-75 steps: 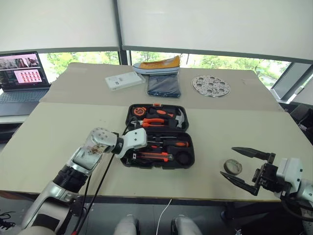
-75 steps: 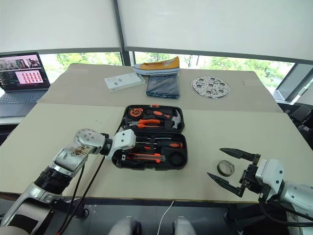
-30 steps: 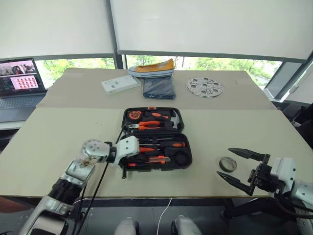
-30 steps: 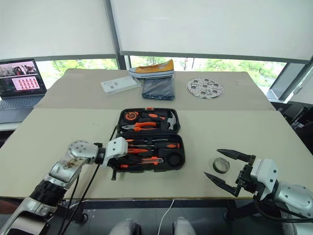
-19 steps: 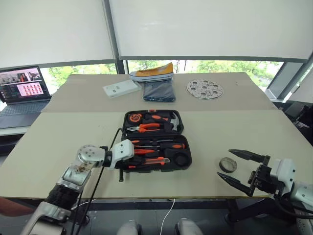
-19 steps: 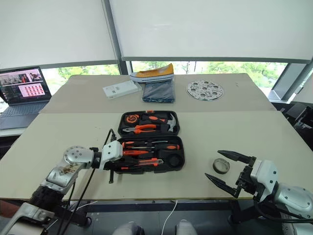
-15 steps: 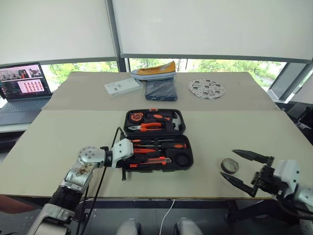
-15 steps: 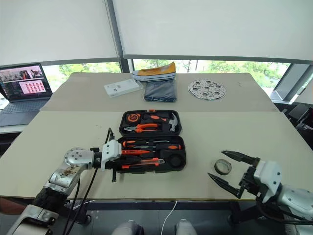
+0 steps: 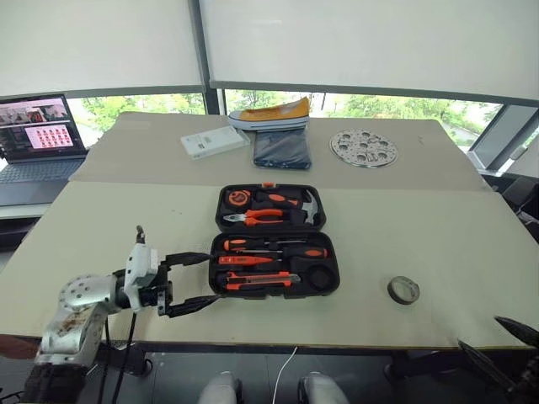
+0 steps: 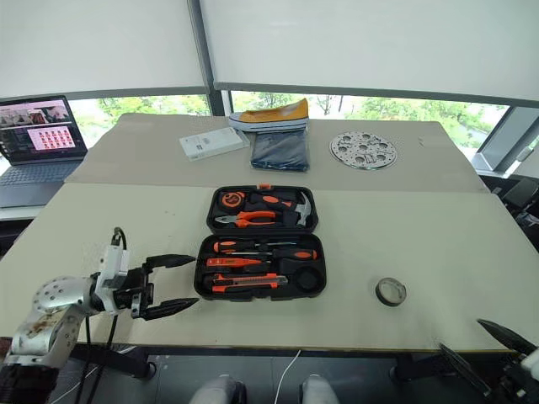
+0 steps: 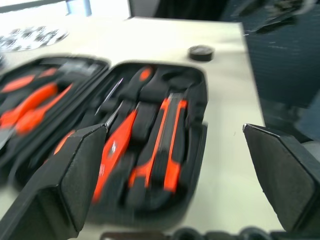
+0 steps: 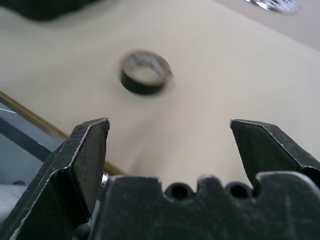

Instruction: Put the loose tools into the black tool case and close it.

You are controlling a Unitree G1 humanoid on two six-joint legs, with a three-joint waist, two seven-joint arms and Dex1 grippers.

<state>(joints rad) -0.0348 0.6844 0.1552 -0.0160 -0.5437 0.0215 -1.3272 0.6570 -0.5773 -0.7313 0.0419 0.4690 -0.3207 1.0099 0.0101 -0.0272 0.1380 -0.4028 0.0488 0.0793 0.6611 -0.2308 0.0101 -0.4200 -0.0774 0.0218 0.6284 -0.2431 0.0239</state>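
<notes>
Left eye view: case (image 9: 274,242) lying open at mid-counter, lid half toward the far edge, screwdrivers (image 9: 274,248) and knife (image 9: 257,279) seated in the near half. Tape roll (image 9: 403,290) loose on the counter (image 9: 109,223) toward the near right corner, well apart from the case. Left tool (image 9: 192,282) released, jaws wide and empty, just off the case's left side near the front edge. Tips of the right tool (image 9: 505,349) poking in past the near right corner, spread wide, gripping nothing.

Right eye view: same layout; laptop (image 10: 34,135) beyond the far left corner; shoe (image 10: 271,114), folded cloth (image 10: 280,149), white box (image 10: 214,141) and perforated metal disc (image 10: 363,150) along the far edge.

Left wrist view: close look into the slots, orange handles bedded snugly, roll small beyond the case's far end; slot detail lost in the head views.

Right wrist view: roll (image 12: 145,72) lying flat, dead ahead between open fingers (image 12: 82,160), counter's near edge below.

Roll probably light, stiff, prone to skidding; best pinched across its rim. Case likely rigid, lid best pushed over by its far edge.
</notes>
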